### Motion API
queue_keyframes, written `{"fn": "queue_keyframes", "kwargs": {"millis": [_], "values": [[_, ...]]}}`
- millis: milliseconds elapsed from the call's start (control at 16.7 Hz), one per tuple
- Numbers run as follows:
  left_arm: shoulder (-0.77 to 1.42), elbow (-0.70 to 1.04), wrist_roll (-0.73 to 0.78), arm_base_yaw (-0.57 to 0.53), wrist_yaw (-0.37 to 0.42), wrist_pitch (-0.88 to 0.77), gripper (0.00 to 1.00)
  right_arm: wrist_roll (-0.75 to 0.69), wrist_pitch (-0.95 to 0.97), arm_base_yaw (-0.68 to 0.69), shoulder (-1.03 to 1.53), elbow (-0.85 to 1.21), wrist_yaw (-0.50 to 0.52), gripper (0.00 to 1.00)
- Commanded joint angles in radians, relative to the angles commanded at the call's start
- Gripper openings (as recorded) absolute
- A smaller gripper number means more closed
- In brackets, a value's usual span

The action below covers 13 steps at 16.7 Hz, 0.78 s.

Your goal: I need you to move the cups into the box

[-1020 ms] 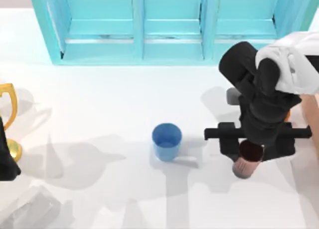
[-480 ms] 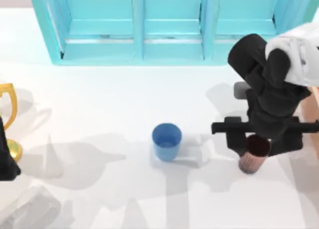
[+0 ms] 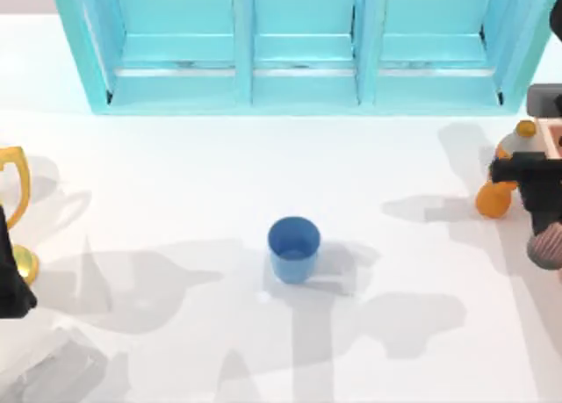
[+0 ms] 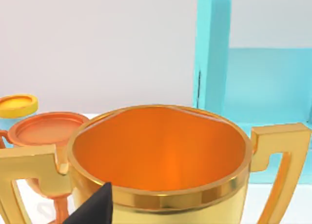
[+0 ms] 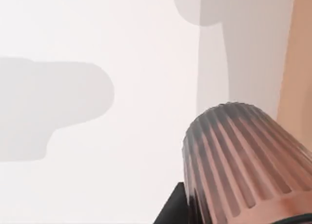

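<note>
The plain blue cup (image 3: 293, 248) stands upright on the white table near the middle. At the right edge my right gripper (image 3: 543, 220) is shut on the pinkish-brown ribbed cup (image 3: 546, 247) and holds it above the table. In the right wrist view the ribbed cup (image 5: 243, 155) hangs beside the tan wall of the box (image 5: 298, 63). A corner of the box (image 3: 553, 135) shows at the top view's right edge. My left arm (image 3: 10, 280) is parked at the left edge, far from both cups.
A turquoise cabinet (image 3: 299, 43) runs along the back. An orange bottle (image 3: 492, 201) stands just left of the right gripper. A gold trophy (image 3: 13, 201) stands at the left edge, close to the left wrist camera as the trophy (image 4: 161, 155).
My right arm has carried the ribbed cup to the right, up to the table's right edge by the box, uncovering the orange bottle. The blue cup and left arm have not moved.
</note>
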Motion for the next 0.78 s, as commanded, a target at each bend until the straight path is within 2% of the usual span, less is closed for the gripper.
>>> {"fn": "queue_keyframes", "kwargs": {"millis": [420, 600, 780], "values": [[0.0, 0.0, 0.0, 0.0, 0.0, 0.0, 1.0, -0.045, -0.019, -0.043, -0.018, 0.001, 0.002, 0.0], [0.0, 0.0, 0.0, 0.0, 0.0, 0.0, 1.0, -0.167, -0.051, -0.166, -0.061, -0.004, 0.006, 0.0], [0.0, 0.0, 0.0, 0.0, 0.0, 0.0, 1.0, -0.351, -0.093, -0.347, -0.121, -0.024, 0.016, 0.0]]}}
